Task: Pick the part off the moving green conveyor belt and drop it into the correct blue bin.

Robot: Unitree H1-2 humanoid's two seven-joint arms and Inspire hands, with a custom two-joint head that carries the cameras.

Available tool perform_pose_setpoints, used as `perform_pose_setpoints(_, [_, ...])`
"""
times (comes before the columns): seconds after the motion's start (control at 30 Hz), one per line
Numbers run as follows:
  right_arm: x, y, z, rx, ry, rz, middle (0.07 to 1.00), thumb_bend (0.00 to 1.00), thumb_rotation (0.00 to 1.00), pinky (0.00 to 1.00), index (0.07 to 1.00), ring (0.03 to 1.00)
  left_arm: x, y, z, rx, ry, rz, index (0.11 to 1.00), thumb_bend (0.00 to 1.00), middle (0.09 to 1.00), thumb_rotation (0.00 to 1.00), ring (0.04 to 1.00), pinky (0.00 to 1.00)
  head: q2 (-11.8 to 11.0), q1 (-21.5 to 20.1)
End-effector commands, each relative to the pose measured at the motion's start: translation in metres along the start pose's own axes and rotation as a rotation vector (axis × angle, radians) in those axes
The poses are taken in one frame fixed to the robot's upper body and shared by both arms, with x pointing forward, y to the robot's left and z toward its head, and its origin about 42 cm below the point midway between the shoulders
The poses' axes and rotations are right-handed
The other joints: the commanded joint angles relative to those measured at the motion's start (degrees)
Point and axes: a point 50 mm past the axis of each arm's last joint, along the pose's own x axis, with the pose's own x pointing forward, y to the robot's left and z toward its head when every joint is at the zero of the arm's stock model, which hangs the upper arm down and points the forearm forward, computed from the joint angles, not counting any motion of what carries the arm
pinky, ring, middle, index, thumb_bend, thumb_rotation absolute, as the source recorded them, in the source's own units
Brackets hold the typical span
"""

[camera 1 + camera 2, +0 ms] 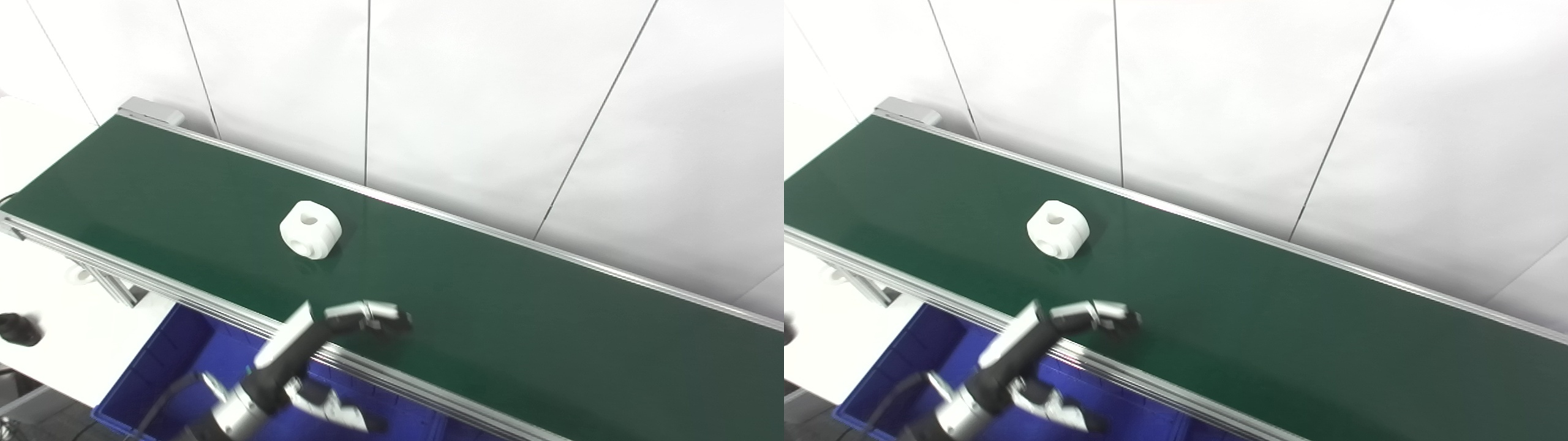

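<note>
- left eye view has the green belt [490,294] running diagonal, from upper left down to lower right, with silver rails along both long edges
- white part [310,229] sits on the belt, roughly mid-width, toward the left half. it's a chunky rounded block with a hole in the top face and another hole in the side facing the camera
- part is on its own, nothing touching it
- left hand [318,361] comes up from the bottom edge, over the near rail. it's a bit motion-blurred
- fingers [373,315] reach out over the near edge of the belt, bent and spread apart from the thumb [343,416], which hangs lower, over the bin. they're holding nothing, so the hand is open
- fingertips are near the part but clearly apart from it, on the camera side and a little to the right
- blue bin [159,361] sits under the near rail at bottom left; most of the inside is hidden behind the hand and wrist, can't tell what's in it
- white table [79,343] to the left of the bin, with a small dark thing [18,329] on it at the far left edge, too blurry to say what
- white paneled wall [490,92] behind the belt
- right hand isn't in either view
</note>
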Motion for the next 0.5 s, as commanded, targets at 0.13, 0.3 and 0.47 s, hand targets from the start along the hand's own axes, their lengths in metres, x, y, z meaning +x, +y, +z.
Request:
perform_pose_setpoints(0.13, [0.006, 0.000, 0.010, -0.002, -0.094, -0.038, 0.957, 0.68, 0.63, 0.85, 0.990, 0.913, 0.035, 0.042, 0.027, 0.132, -0.116, -0.021, 0.758, 0.85, 0.822, 0.19, 0.776, 0.69, 2.0, -4.2])
perform_pose_setpoints(0.3, [0.012, 0.002, 0.015, 0.012, -0.120, -0.040, 0.943, 0.67, 0.60, 0.86, 0.979, 0.903, 0.064, 0.076, 0.030, 0.284, -0.109, -0.031, 0.791, 0.80, 0.844, 0.21, 0.816, 0.76, 4.5, -6.4])
perform_pose_setpoints(0.47, [0.014, 0.002, 0.021, 0.016, -0.145, -0.045, 0.937, 0.68, 0.60, 0.85, 0.966, 0.904, 0.091, 0.106, 0.019, 0.360, -0.098, -0.040, 0.813, 0.77, 0.857, 0.22, 0.851, 0.82, 6.2, -7.8])
